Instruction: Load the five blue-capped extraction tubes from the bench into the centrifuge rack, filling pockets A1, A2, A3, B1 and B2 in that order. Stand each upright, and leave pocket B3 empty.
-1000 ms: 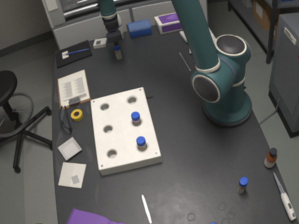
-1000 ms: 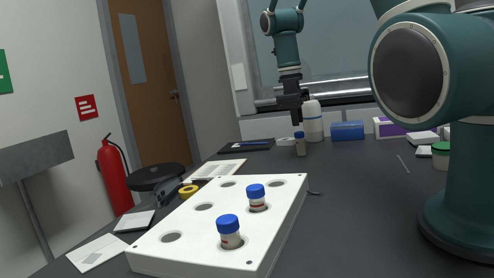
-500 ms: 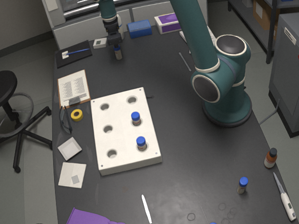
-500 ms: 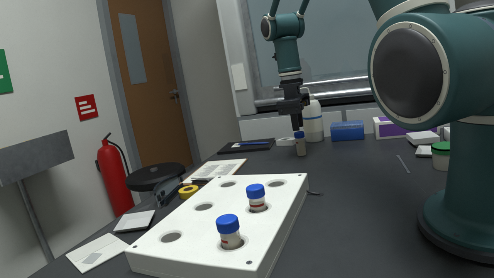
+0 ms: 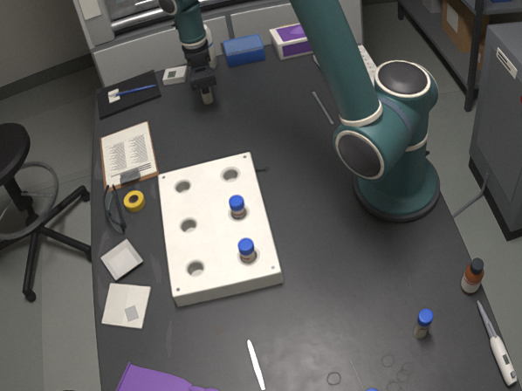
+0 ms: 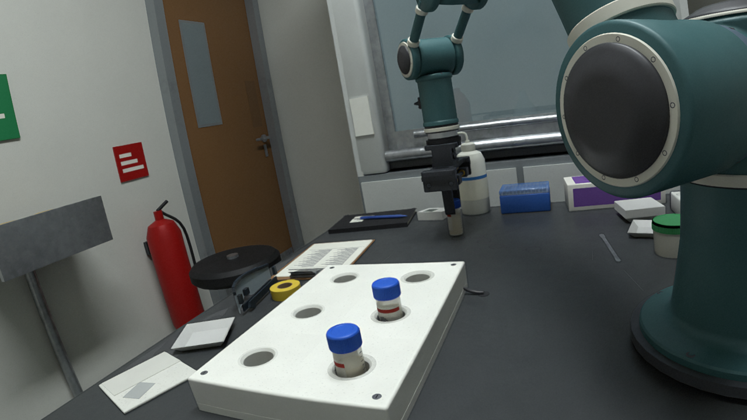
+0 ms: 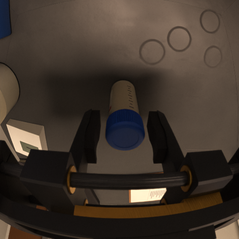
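My gripper [image 5: 206, 89] [image 6: 452, 206] [image 7: 123, 132] is at the far end of the bench, lowered around a blue-capped tube [image 7: 124, 116] [image 6: 455, 222] [image 5: 207, 96] that stands upright on the bench top. The white centrifuge rack [image 5: 219, 224] [image 6: 334, 334] lies mid-bench with two blue-capped tubes [image 5: 237, 207] [image 5: 247, 251] standing upright in two pockets of its right-hand row, while the other pockets are empty. Another blue-capped tube [image 5: 423, 323] stands at the near right of the bench. The gripper is open and holds nothing.
A white bottle [image 6: 473, 180] and a small white box [image 5: 174, 75] stand close beside the gripper. A blue tip box [image 5: 243, 50], a black pad with a pen [image 5: 128, 93], a clipboard [image 5: 128, 153] and a yellow tape roll [image 5: 134, 201] lie around. The arm's base [image 5: 393, 174] stands right of the rack.
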{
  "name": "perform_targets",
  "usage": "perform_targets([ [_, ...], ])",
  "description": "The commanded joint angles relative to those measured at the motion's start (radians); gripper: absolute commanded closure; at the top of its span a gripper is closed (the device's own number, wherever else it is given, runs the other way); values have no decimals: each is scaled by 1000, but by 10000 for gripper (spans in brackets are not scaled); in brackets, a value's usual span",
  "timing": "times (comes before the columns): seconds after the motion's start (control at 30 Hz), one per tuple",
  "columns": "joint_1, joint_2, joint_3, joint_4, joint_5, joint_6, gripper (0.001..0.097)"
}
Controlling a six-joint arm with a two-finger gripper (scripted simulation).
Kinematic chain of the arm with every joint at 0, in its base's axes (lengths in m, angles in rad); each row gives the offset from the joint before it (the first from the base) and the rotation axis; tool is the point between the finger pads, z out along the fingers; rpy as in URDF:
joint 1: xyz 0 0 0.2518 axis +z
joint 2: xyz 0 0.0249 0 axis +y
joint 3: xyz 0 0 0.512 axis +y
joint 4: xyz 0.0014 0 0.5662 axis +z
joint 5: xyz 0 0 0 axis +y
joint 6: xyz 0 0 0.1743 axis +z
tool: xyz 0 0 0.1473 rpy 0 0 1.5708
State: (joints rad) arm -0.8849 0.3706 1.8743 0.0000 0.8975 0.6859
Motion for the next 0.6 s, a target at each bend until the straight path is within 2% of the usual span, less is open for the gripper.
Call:
perform_targets([
  [0.0,0,-1,-2,0,-1,0,446],
  [0.37,0,0,-1,0,-2,0,446],
  [0.57,0,0,-1,0,-2,0,566],
])
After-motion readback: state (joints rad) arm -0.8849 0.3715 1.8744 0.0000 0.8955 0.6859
